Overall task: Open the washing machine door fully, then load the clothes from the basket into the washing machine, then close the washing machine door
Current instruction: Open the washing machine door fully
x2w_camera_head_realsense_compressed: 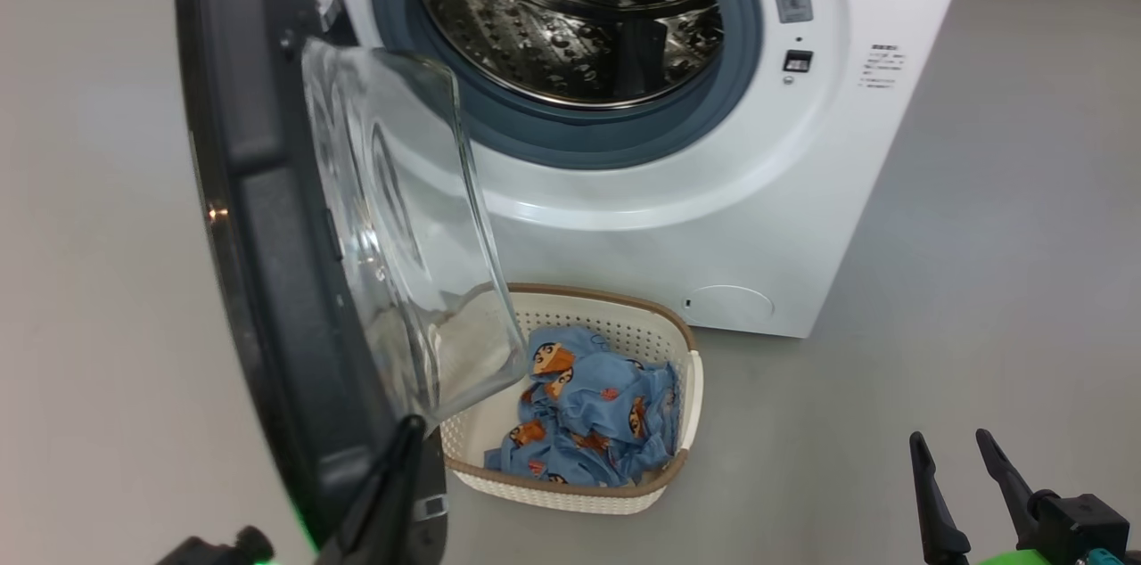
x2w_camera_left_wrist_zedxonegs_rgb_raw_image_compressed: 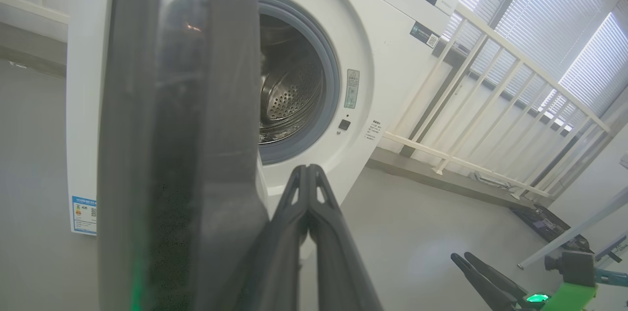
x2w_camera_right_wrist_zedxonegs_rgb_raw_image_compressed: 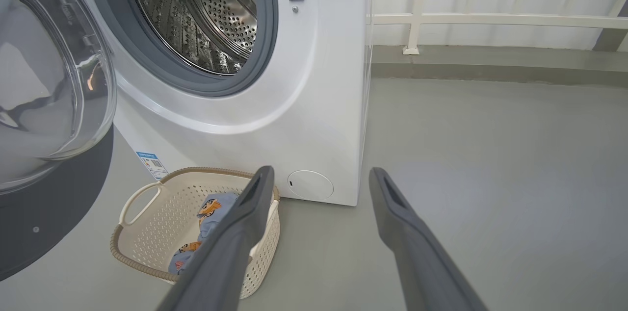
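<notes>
The white washing machine shows its steel drum bare. The washing machine door stands swung out, its black rim edge-on at left and its glass bowl bulging right over the basket's left end. My left gripper is shut with nothing in it, its tips close against the inner side of the door rim. The cream basket sits on the floor before the machine, holding the light blue printed clothes. My right gripper is open at lower right, clear of the basket.
Grey floor lies free to the right of the machine and basket. A white railing and a raised ledge run behind at the right. In the left wrist view, blinds cover windows beyond the railing.
</notes>
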Robot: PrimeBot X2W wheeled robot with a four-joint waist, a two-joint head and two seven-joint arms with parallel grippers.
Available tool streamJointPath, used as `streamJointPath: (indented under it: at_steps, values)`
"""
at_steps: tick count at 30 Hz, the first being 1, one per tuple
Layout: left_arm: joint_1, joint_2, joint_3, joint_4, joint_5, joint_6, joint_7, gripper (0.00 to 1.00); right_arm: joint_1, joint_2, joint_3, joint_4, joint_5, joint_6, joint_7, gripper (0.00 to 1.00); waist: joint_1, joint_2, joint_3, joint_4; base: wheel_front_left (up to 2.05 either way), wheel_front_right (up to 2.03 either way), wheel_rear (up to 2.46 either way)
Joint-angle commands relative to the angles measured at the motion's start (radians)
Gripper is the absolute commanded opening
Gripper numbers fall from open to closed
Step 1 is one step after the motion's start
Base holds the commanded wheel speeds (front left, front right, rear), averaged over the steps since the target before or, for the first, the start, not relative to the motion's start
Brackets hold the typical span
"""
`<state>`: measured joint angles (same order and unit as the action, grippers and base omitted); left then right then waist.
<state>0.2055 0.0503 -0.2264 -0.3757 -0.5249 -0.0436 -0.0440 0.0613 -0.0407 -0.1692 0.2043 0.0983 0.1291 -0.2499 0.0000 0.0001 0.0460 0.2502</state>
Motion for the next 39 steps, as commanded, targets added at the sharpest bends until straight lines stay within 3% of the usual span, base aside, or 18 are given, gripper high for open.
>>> streamJointPath:
  at_steps: [1,18,32,39]
  values:
    - [-0.048,0.011,0.079,-0.008,0.003,0.028,-0.015,0.0,-0.023,-0.01,0.028,-0.019,0.001,0.002,-0.012,1.0,0.0,-0.0001,0.002,0.021,0.0,0.0,0.0]
    - [-0.079,0.049,0.275,0.093,-0.026,0.098,-0.102,0.0,-0.028,-0.01,0.039,-0.007,0.001,0.002,-0.012,1.0,0.0,-0.0001,0.006,0.063,0.0,0.0,0.0]
    - [-0.241,0.118,0.471,0.359,-0.04,0.145,-0.197,0.0,-0.034,-0.01,0.053,0.0,-0.002,0.002,-0.012,1.0,0.0,-0.0001,0.022,0.01,0.0,0.0,0.0]
    - [-0.319,0.144,0.564,0.494,-0.024,0.146,-0.216,0.0,-0.039,-0.01,0.057,0.004,-0.001,0.002,-0.012,1.0,0.0,-0.0001,0.021,-0.015,0.0,0.0,0.0]
